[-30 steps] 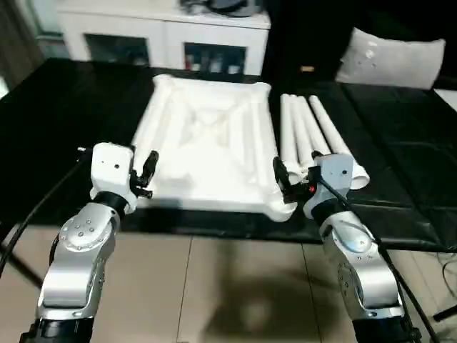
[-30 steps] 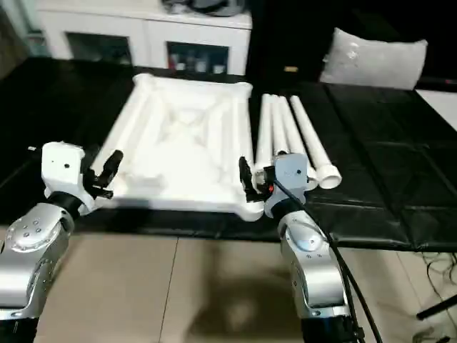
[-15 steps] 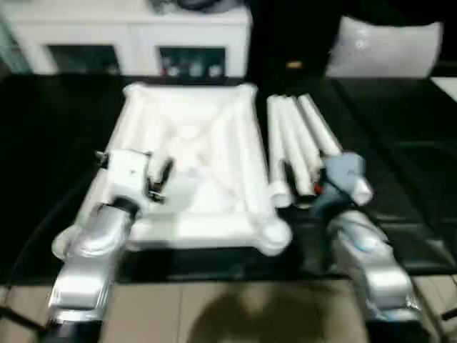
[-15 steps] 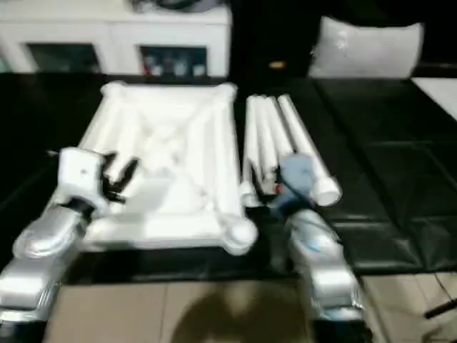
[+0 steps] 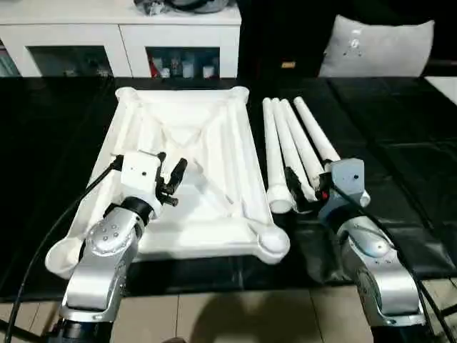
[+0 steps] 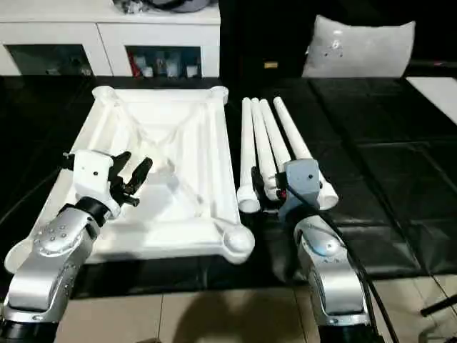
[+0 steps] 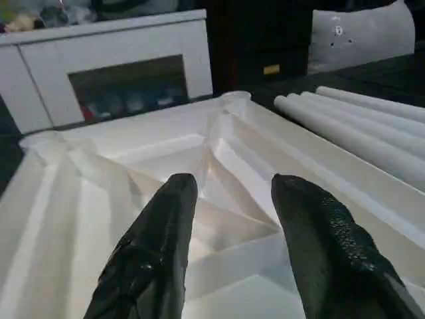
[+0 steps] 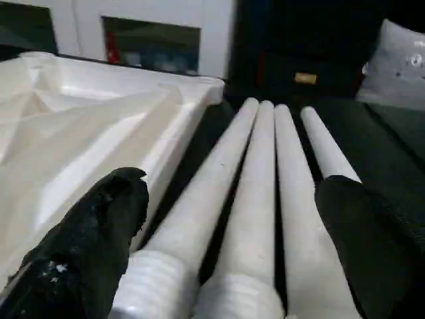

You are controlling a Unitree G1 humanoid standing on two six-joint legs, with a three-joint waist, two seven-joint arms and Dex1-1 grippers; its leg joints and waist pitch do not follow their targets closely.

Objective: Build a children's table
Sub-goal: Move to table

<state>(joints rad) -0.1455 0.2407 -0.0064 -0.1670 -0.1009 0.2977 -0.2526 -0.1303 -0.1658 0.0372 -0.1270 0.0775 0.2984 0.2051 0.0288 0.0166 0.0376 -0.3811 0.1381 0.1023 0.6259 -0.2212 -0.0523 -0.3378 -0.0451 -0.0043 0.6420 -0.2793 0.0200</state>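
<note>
The left claw (image 7: 229,219) is held half-open over the upturned tabletop (image 5: 214,136) (nothing gripped); the right claw (image 8: 232,226) is spread wide at the four legs (image 5: 293,150).

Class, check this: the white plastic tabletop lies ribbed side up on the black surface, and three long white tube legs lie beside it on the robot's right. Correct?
Not quite: there are four long white tube legs, not three, as the left eye view shows. The white plastic tabletop does lie ribbed side up on the black surface, legs on the robot's right.
</note>
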